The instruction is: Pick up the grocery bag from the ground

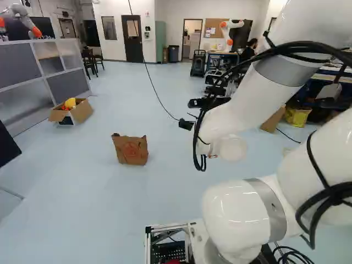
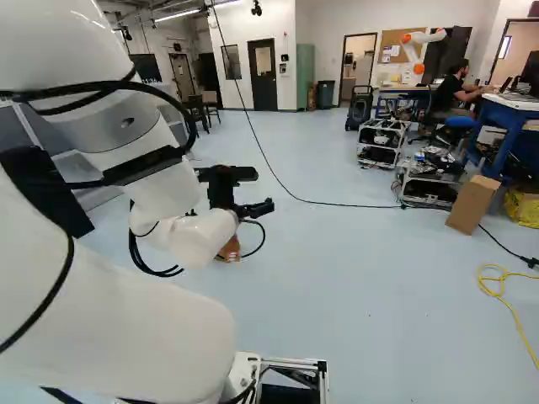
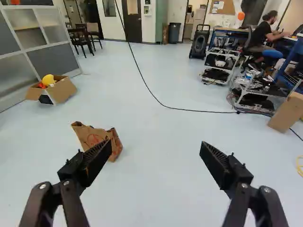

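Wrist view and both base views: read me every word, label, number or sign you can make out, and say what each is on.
None can be quoted with certainty.
Brown paper grocery bag: round red print on its side, too blurred to read.
Dark flat wall screen: pale characters, too small to read.
Brown rectangular pinboard: pale sheets, any writing too small.
Yellow bag: dark marks, too blurred to tell whether they are words.

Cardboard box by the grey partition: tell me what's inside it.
A yellow thing and a red-orange thing show at the top of the cardboard box; anything deeper is hidden by its walls.
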Tool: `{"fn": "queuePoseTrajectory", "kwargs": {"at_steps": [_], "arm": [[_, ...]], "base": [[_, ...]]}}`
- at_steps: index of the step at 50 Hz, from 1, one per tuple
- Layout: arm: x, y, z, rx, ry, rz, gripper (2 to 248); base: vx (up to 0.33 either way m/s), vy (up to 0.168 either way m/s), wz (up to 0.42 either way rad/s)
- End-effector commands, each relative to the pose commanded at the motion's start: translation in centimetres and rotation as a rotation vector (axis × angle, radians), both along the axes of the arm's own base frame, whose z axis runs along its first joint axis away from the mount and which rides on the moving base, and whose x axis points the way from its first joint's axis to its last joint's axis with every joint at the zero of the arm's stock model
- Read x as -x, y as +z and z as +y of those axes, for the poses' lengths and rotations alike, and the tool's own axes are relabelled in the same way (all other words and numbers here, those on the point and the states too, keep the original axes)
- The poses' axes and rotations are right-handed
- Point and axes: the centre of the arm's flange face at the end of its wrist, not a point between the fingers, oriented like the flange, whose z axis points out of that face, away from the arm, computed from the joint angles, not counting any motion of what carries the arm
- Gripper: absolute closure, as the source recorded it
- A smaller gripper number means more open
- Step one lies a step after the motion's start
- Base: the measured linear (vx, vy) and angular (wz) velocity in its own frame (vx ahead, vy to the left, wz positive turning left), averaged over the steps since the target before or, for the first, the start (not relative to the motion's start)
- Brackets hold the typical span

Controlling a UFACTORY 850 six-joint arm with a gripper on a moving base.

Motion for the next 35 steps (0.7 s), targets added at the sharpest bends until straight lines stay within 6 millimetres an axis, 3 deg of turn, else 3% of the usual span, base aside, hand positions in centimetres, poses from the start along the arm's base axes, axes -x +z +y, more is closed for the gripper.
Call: {"fn": "queuePoseTrajectory", "kwargs": {"at_steps": [24, 35], "arm": [[0.0, 0.0, 0.0, 0.0, 0.0, 0.0, 3], [0.0, 0.0, 0.0, 0.0, 0.0, 0.0, 3]], "base": [[0.101, 0.102, 0.185], [0.148, 0.052, 0.193]]}}
